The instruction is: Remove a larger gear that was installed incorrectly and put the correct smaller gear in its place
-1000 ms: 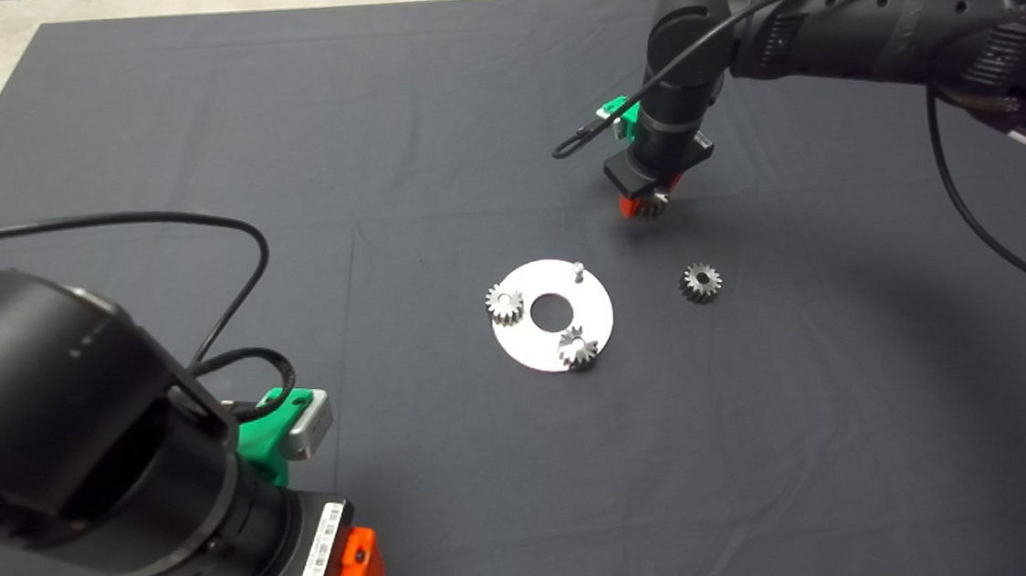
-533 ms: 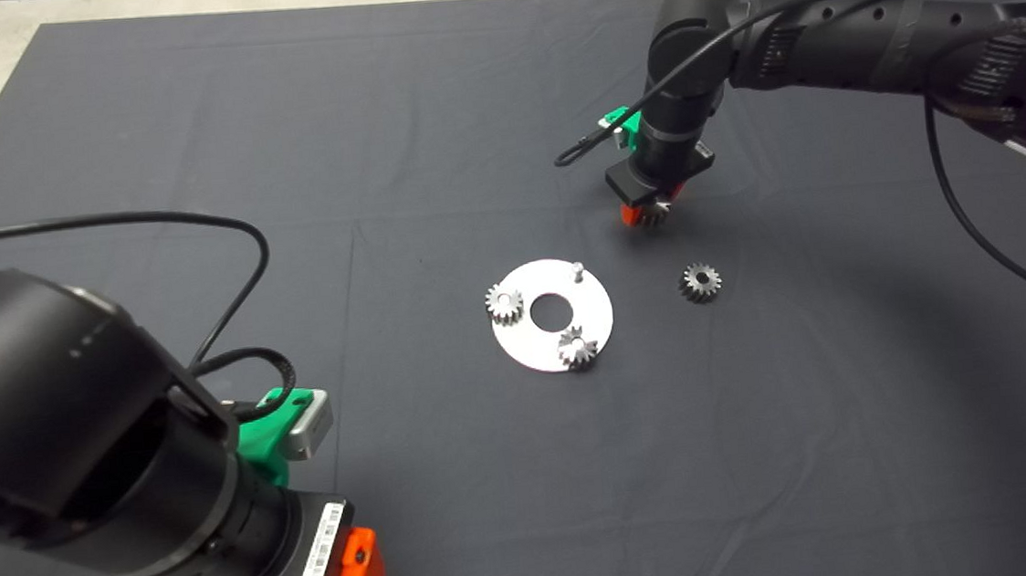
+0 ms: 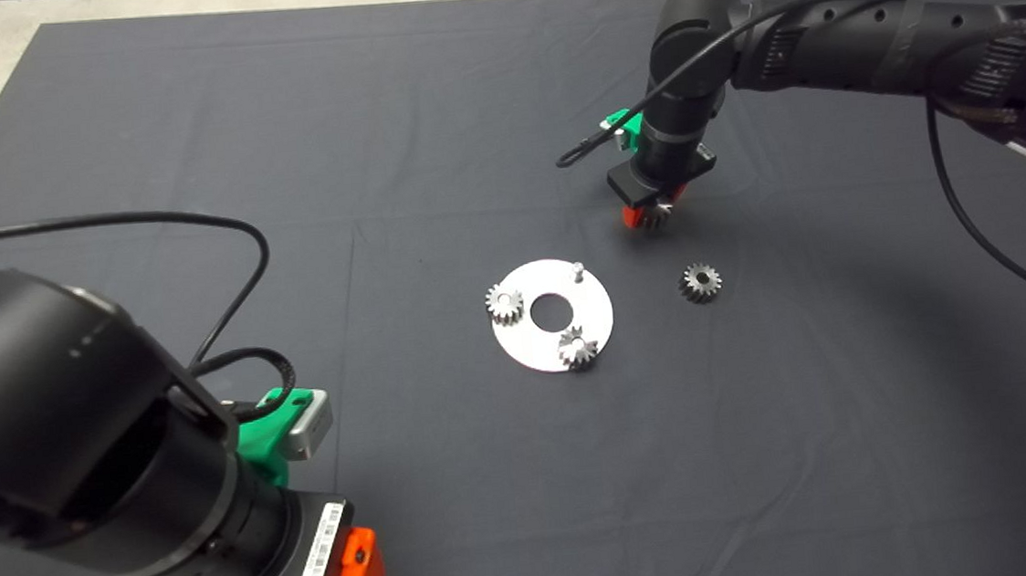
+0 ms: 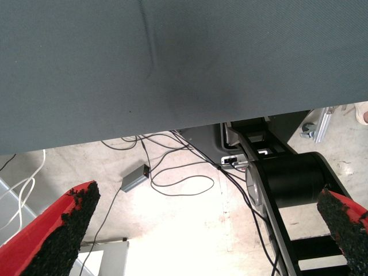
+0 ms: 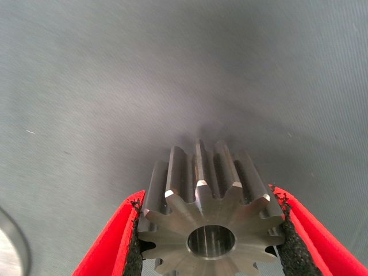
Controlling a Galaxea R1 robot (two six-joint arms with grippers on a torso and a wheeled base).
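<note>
My right gripper (image 3: 651, 214) is shut on the larger gear (image 3: 655, 213), shiny silver with long pointed teeth, held low over the mat behind and to the right of the round silver plate (image 3: 602, 308). In the right wrist view the gear (image 5: 198, 172) sits between the black pads of that gripper (image 5: 207, 198). The smaller gear (image 3: 700, 281), dark with short teeth, lies flat on the mat to the right of the plate. The plate has a bare peg (image 3: 578, 270) at its far edge. My left gripper (image 3: 361, 561) is parked at the lower left, open and empty.
A pale short-toothed gear (image 3: 505, 303) sits on the plate's left side and a star-like gear (image 3: 578, 348) on its near edge. The left wrist view (image 4: 210, 198) shows the mat's edge with floor, cables and the robot's base beyond.
My right gripper has shifted slightly right and a little lower toward the mat with the larger gear in it. The left arm and the other gears have not moved.
</note>
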